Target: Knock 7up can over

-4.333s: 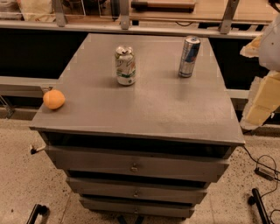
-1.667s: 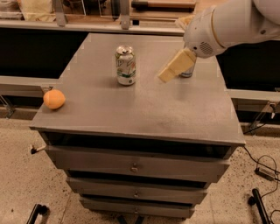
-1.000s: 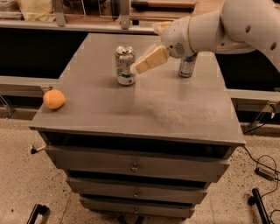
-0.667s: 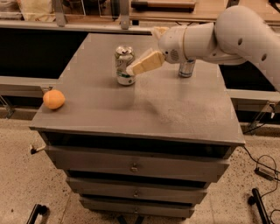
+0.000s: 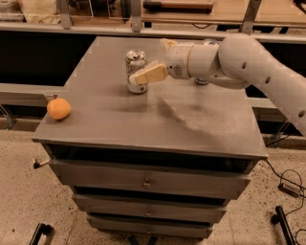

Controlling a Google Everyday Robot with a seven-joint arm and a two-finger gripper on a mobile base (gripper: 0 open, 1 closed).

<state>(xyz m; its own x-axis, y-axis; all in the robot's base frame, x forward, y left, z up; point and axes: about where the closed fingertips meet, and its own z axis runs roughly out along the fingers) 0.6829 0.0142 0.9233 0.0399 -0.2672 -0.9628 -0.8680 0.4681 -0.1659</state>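
Note:
The 7up can (image 5: pixel 134 63), short, white and green with a silver top, stands upright on the grey cabinet top (image 5: pixel 110 115), towards the back left of centre. My gripper (image 5: pixel 143 76) comes in from the right on a white arm and lies across the can's lower front, touching or just in front of it. The taller blue-and-silver can (image 5: pixel 202 80) is almost wholly hidden behind the arm.
An orange (image 5: pixel 59 108) lies near the cabinet top's left front edge. The cabinet has drawers (image 5: pixel 146 182) below. A wooden shelf with metal posts (image 5: pixel 136 14) runs behind. Cables (image 5: pixel 287 186) lie on the floor at the right.
The arm has swung in from the right, across in front of the blue can, and leftward to the 7up can. The can still stands upright.

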